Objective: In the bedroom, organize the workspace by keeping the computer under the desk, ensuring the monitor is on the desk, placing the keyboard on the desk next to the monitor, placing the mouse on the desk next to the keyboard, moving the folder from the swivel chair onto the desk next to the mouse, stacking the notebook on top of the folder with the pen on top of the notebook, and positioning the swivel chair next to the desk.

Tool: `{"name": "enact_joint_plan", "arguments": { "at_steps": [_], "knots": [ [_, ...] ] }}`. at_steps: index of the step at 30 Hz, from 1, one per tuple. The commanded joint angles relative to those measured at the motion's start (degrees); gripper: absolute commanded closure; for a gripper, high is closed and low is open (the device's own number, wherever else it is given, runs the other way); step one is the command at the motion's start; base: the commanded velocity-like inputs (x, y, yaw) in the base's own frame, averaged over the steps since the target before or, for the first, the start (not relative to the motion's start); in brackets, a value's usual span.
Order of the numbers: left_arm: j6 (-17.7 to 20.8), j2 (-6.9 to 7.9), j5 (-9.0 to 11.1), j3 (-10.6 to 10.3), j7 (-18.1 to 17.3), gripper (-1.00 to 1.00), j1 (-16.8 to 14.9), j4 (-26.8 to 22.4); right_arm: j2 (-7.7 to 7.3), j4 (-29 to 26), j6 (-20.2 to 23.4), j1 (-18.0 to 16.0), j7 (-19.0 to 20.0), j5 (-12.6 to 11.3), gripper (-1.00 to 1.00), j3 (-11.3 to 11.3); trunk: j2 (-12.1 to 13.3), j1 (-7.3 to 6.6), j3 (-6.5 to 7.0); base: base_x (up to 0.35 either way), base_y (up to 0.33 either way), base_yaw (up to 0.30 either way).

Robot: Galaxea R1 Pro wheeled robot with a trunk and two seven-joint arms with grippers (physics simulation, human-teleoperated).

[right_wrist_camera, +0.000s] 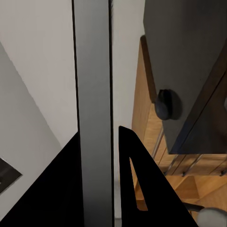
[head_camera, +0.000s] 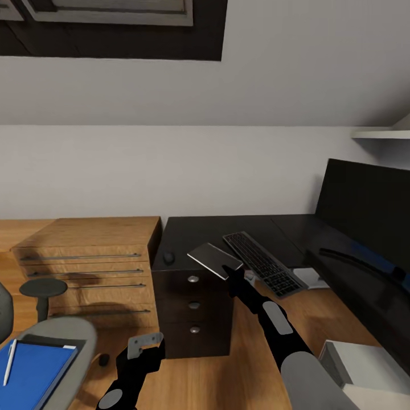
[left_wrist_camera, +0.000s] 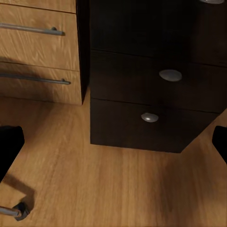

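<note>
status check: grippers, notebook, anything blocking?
Right gripper jaws shut on notebook, held over desk beside keyboard. Left gripper open, low. Folder and pen on swivel chair.

We count one surface [head_camera: 239, 228] with three round knobs on its drawer unit, and one light-wood cabinet [head_camera: 91, 267] at its nine o'clock showing four bar handles. On the surface lie one keyboard [head_camera: 263, 263] and one mouse [head_camera: 168, 257], with one monitor [head_camera: 367, 222] at three o'clock. We see one notebook [head_camera: 214, 260], one folder [head_camera: 31, 373], one pen [head_camera: 9, 361], one swivel chair [head_camera: 54, 336], and two tools: left [head_camera: 145, 344], right [head_camera: 233, 277].
</note>
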Motion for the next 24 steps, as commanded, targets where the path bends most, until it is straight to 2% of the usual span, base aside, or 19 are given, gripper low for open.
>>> {"name": "enact_joint_plan", "arguments": {
  "at_steps": [1,8,18,24],
  "knots": [
    [0.1,0.01,0.6,-0.1,0.5,-1.00,0.0,-0.1,0.07,0.0,0.5,0.0,0.0,-0.2,1.00,-0.4,0.0,0.00,-0.05,0.019,0.024,0.000],
    [0.1,0.01,0.6,-0.1,0.4,-1.00,0.0,-0.1,0.07,0.0,0.6,0.0,0.0,-0.2,1.00,-0.4,0.0,0.00,-0.05,0.006,0.126,0.000],
    [0.2,0.01,0.6,-0.2,0.5,-1.00,0.0,0.2,0.07,0.0,0.6,0.0,0.0,-0.2,1.00,-0.4,0.0,0.00,-0.05,0.004,0.017,0.000],
    [0.1,-0.02,0.6,-0.3,0.5,-1.00,0.0,0.2,0.07,0.0,0.5,0.0,-0.1,-0.2,1.00,-0.4,0.0,0.00,-0.05,0.151,0.001,0.000]
  ]
}}
